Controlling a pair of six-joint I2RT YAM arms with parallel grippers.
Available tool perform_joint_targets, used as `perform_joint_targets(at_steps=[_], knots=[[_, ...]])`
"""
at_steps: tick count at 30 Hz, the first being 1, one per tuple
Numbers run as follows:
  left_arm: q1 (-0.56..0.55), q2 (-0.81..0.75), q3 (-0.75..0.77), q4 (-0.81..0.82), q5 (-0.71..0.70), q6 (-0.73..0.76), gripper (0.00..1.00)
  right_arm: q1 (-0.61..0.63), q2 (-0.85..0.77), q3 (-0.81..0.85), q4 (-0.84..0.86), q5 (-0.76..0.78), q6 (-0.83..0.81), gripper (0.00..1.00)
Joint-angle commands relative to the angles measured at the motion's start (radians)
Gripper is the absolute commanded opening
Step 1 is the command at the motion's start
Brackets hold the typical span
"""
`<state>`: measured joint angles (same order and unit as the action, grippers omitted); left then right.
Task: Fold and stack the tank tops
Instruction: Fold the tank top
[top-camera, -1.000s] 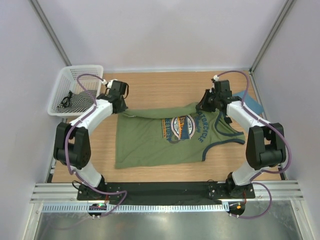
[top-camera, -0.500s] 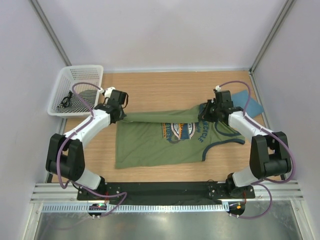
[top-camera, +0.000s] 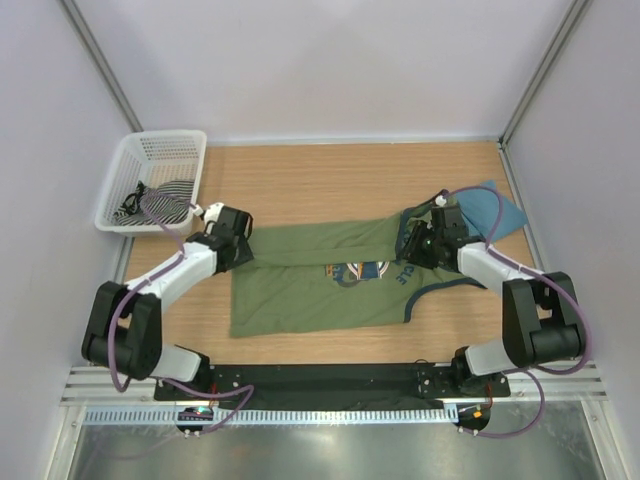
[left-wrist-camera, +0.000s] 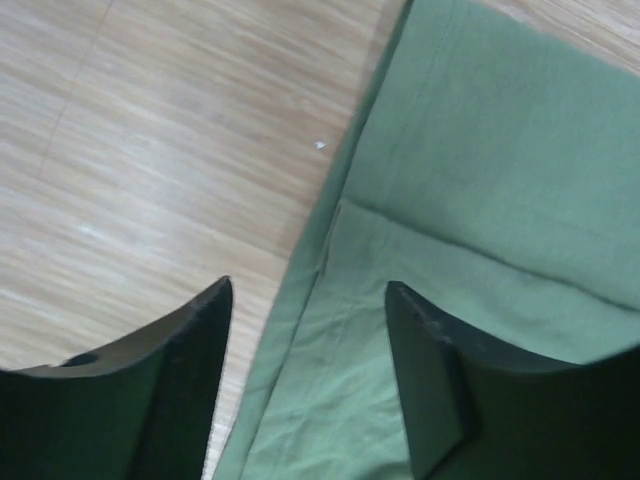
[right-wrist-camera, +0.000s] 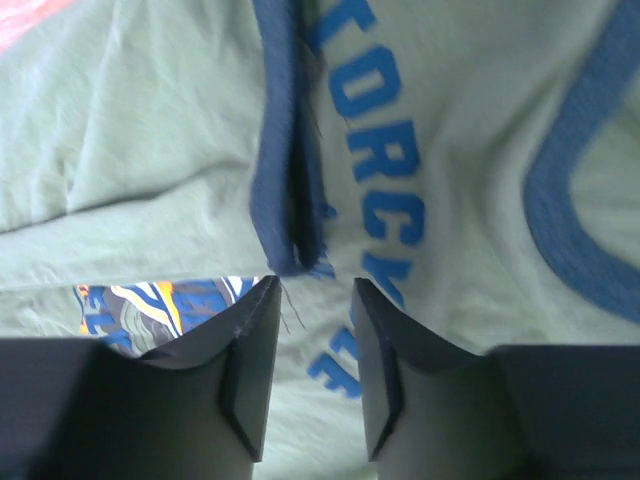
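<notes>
1. Plainly, the desk (top-camera: 330, 185) is a light wood-grain board. Its far middle is bare, and pale lilac-grey wall panels close it in on the left, far and right sides.
2. Aluminium posts (top-camera: 95, 45) slant up at the two far corners of the enclosure.
3. Along the near edge a black base plate (top-camera: 330, 378) carries both arms. A ridged aluminium rail (top-camera: 585, 380) lies beside it, and a dull metal sheet (top-camera: 320, 450) lies nearer still.
4. The olive-green tank top (top-camera: 300, 290) lies flat mid-desk, with its hem to the left and its navy-trimmed neck and armholes to the right. Its far edge is doubled over toward the near side, covering the upper part of the chest graphic (top-camera: 358, 272).
5. The teal-blue tank top (top-camera: 498, 208) lies on the far right of the desk by the wall, partly hidden behind the right arm (top-camera: 480, 262).
6. A white mesh basket (top-camera: 160, 145) sits at the far left corner and holds a dark-and-white striped cloth (top-camera: 160, 203).
7. The left arm (top-camera: 185, 268) reaches low to the olive top's far left corner. The left jaws stand well apart and hold nothing. In the wrist view, their dark fingers (left-wrist-camera: 190, 340) straddle the cloth's edge, with bare wood to the left.
8. The right jaws are low over the strap end, parted by a narrow gap and gripping nothing. A folded navy trim (right-wrist-camera: 290, 200) ends just beyond the fingertips (right-wrist-camera: 262, 300), beside the blue lettering (right-wrist-camera: 385, 190).
</notes>
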<state>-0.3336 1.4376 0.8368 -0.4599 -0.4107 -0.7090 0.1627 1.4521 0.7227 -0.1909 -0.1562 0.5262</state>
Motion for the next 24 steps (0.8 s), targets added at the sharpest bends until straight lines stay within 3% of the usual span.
perform_joint_targets(at_steps=[1,7,15,17,21,24], knots=[[-0.007,-0.118,-0.042,0.072,-0.037,-0.03,0.66,0.0,-0.094,-0.026,0.064,0.046,0.015,0.48],[-0.008,-0.177,-0.053,0.076,-0.045,-0.009,0.69,0.005,-0.147,-0.017,0.062,0.049,0.012,0.61],[-0.008,0.021,0.122,0.029,0.087,0.052,0.6,0.041,0.06,0.179,-0.031,0.041,-0.064,0.42],[-0.01,0.078,0.156,0.021,0.099,0.06,0.59,0.049,0.097,0.202,-0.041,0.046,-0.071,0.43],[-0.008,0.145,0.179,0.014,0.108,0.066,0.59,0.067,0.175,0.26,-0.048,0.052,-0.069,0.54],[-0.01,0.185,0.199,-0.005,0.133,0.072,0.58,0.081,0.22,0.29,-0.07,0.056,-0.072,0.51]])
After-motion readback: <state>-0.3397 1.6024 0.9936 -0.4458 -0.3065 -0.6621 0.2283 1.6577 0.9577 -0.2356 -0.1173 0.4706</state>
